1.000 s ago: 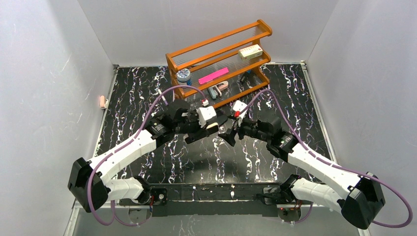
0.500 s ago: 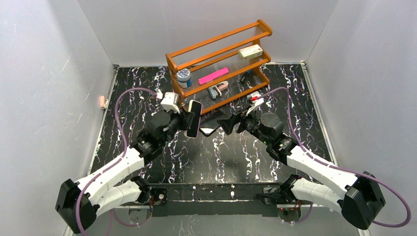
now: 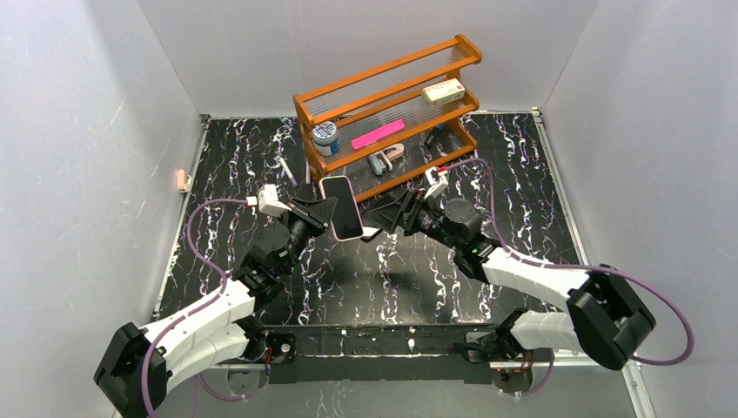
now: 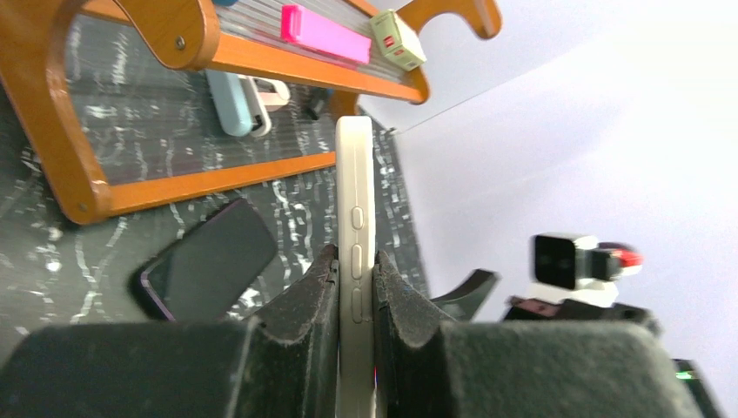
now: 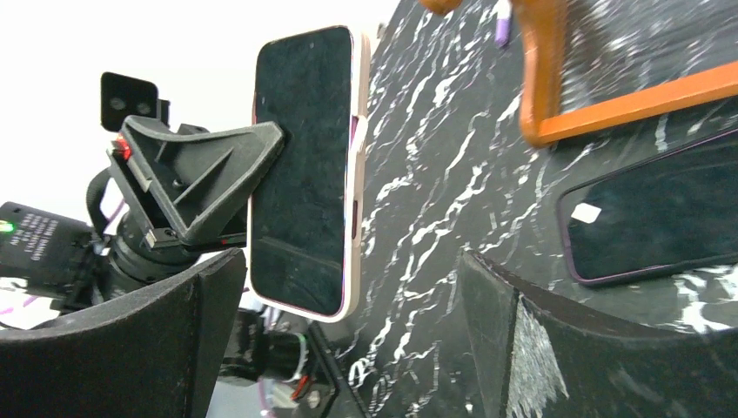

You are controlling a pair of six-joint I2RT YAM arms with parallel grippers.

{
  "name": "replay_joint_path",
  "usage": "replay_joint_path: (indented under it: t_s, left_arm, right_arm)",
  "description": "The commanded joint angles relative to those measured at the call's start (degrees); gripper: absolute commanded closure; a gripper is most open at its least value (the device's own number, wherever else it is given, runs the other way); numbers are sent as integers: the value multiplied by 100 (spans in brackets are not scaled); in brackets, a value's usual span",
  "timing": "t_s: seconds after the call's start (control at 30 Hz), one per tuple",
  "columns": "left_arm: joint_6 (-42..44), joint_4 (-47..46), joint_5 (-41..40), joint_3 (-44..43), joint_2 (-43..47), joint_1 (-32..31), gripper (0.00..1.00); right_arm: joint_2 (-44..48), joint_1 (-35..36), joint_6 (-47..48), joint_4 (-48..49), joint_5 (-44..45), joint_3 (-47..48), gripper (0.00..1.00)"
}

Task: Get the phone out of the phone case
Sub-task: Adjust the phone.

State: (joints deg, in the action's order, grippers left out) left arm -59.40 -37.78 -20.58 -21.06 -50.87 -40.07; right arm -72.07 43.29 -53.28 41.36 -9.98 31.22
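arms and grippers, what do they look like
The left arm and right arm have white shells, black joints and a looping purple cable each. The left gripper and right gripper are black with wedge-shaped fingers; a white camera box tops each wrist.

Robot lab test cell, not a home or shop: plain white panel walls (image 3: 87,131) box in a black marbled table (image 3: 235,165). White left arm (image 3: 213,305) and right arm (image 3: 535,279) are bolted at its near edge. Orange wooden rack (image 3: 302,111) of assorted small props stands at the back.
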Motion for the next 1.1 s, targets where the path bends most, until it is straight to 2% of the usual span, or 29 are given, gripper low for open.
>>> replay_joint_path:
  t_s: [0.0,0.1,0.27,0.43,0.5,0.67,0.8,1.0,1.07]
  left_arm:
    - [-1077,-1505,-183,111,-103,24,100]
    - [-1315,-1724,-122,182,-203,19,100]
    - [-1390,-1917,-26,228,-295,22,100]
    - [-1288,-1996,3,258,-313,22,100]
    - [-1181,-2005,54,275,-297,25,96]
    - [-632,-1998,170,365,-40,54,72]
    - [-304,-1917,834,245,120,353,60]
    - [-317,-1904,2344,-69,-19,960,60]
    - [-364,-1908,2623,-142,-100,1067,60]
  right_arm:
    - [-331,13,-772,1149,-576,127,4]
    - [-533,13,-967,1514,-785,163,15]
    - [-771,13,-1146,2042,-1103,258,44]
    - [-871,13,-1193,2267,-1269,323,79]
    - [-819,5,-1173,2273,-1328,329,98]
    - [-620,-164,-988,2017,-1845,475,99]
    - [-556,-429,-963,1778,-2592,670,99]
    - [-488,-751,-960,1531,-3278,848,99]
    - [-500,-833,-966,1447,-3513,942,99]
